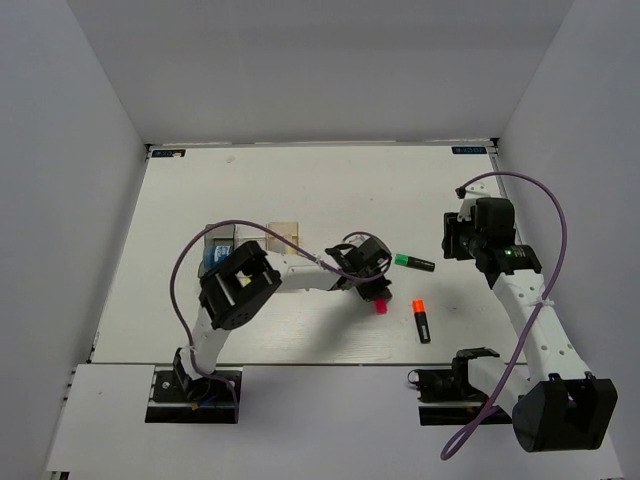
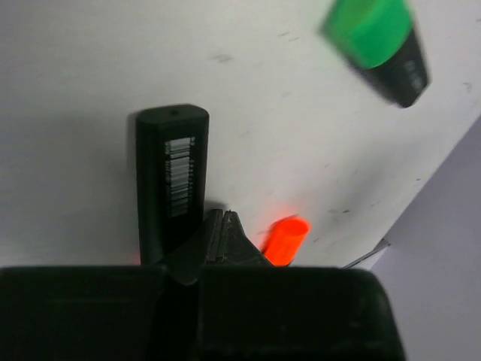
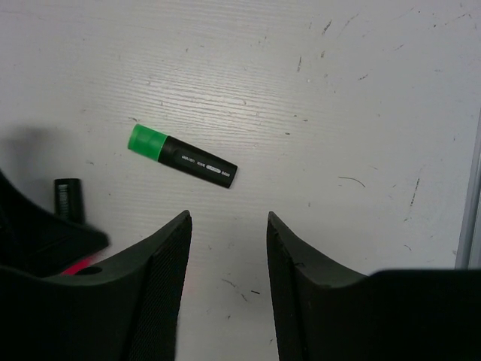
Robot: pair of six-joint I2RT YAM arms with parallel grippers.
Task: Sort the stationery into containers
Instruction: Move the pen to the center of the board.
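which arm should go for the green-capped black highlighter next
Right. Its open claw hovers empty with the green-capped black highlighter lying just ahead of it; the left claw is shut, down beside the pink-ended black highlighter.

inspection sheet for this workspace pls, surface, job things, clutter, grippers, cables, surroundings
surface: white table, faintly scuffed
job's things: green highlighter, orange highlighter and pink highlighter lie loose on the table; trays partly hidden behind left arm
clutter: nothing seen
grippers: left gripper shut beside the pink highlighter; right gripper open, empty
cables: purple cable looped along each arm
surroundings: plain grey walls
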